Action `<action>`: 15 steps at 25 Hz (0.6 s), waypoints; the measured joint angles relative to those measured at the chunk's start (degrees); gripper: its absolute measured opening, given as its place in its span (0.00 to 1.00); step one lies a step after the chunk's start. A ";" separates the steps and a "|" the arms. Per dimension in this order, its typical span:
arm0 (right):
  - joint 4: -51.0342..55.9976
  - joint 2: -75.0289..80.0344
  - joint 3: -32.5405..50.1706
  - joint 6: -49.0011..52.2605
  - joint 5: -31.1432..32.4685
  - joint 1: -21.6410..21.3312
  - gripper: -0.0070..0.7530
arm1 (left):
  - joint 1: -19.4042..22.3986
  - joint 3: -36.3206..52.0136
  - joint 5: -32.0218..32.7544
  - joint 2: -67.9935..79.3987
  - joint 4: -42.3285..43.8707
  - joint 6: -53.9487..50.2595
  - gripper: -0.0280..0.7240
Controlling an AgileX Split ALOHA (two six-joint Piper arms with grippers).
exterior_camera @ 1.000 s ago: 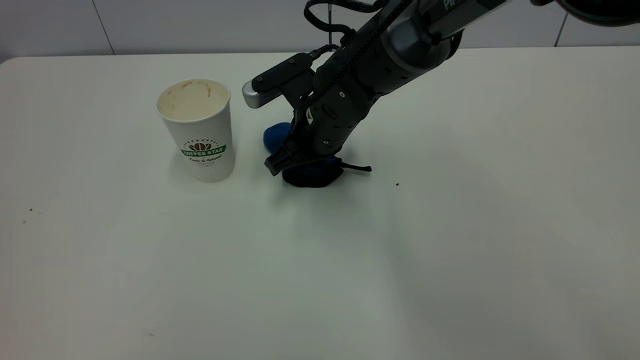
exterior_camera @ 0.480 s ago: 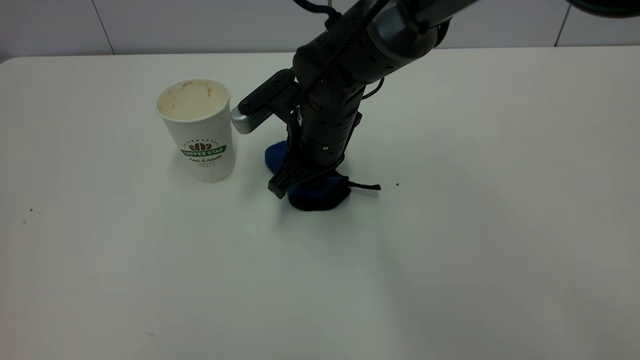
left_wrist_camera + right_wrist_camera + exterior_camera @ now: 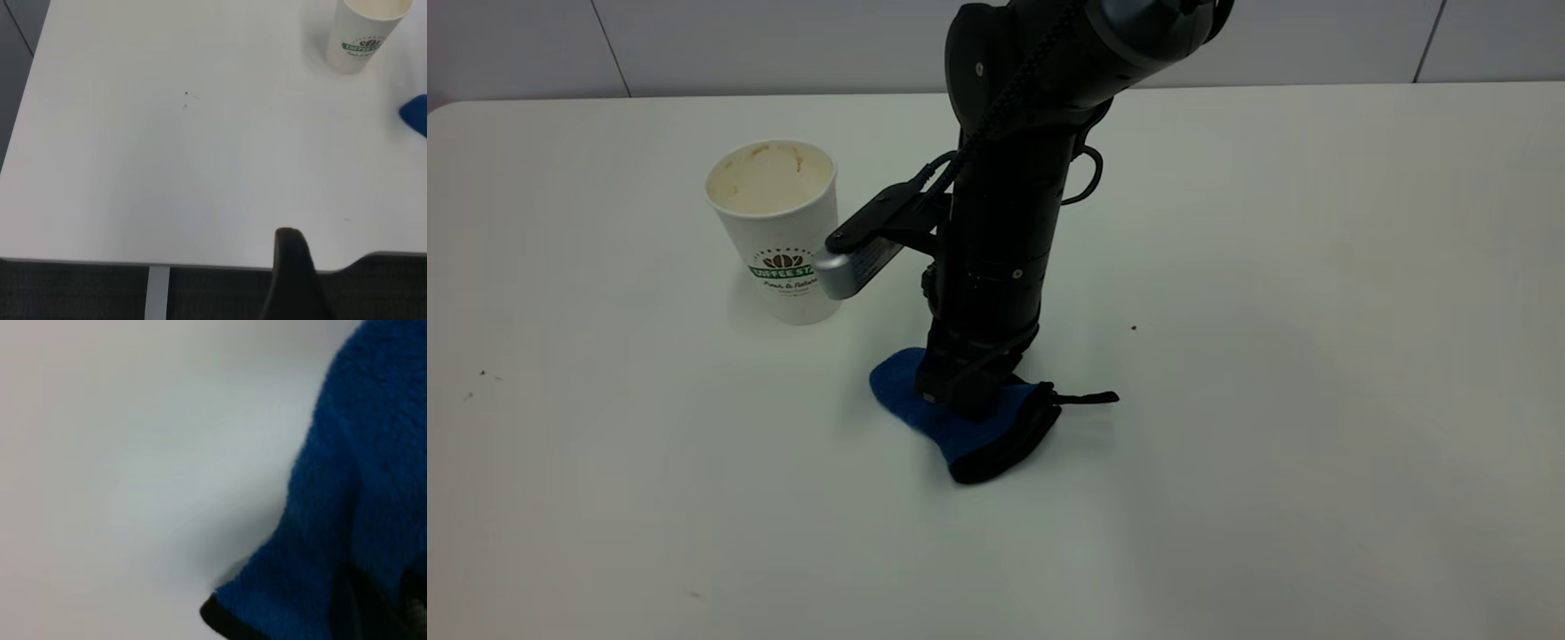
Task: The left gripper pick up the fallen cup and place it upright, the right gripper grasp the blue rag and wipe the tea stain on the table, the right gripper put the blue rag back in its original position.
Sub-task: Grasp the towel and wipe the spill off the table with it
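Observation:
The cup (image 3: 787, 258) stands upright on the table (image 3: 1316, 356), left of centre, its tan-smeared inside showing; it also shows in the left wrist view (image 3: 363, 37). My right gripper (image 3: 960, 400) points straight down and is shut on the blue rag (image 3: 951, 431), pressing it flat on the table to the front right of the cup. The rag fills the right side of the right wrist view (image 3: 360, 487). Its black strap (image 3: 1089, 398) trails to the right. No tea stain shows. My left gripper (image 3: 293, 280) hangs back over the table's edge, far from the cup.
The silver-tipped bar (image 3: 845, 267) on my right arm juts out close to the cup's side. A few tiny dark specks (image 3: 1134, 327) lie on the table. The table's rounded corner and the dark floor show in the left wrist view (image 3: 373, 267).
My right gripper has dragged the blue rag across the table toward the front, away from the spot beside the cup. The arm now stands more upright. The cup has not moved.

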 joint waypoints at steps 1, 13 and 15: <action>-0.67 0.00 0.06 1.01 0.34 -0.63 0.08 | 0.00 0.00 0.00 0.00 0.00 0.00 0.73; -23.64 -0.04 0.06 26.33 -0.81 -20.04 0.08 | 0.00 0.00 0.00 0.00 0.00 0.00 0.73; -25.61 -0.04 0.06 29.51 -1.82 -23.19 0.08 | 0.00 0.00 0.00 0.00 0.00 0.00 0.73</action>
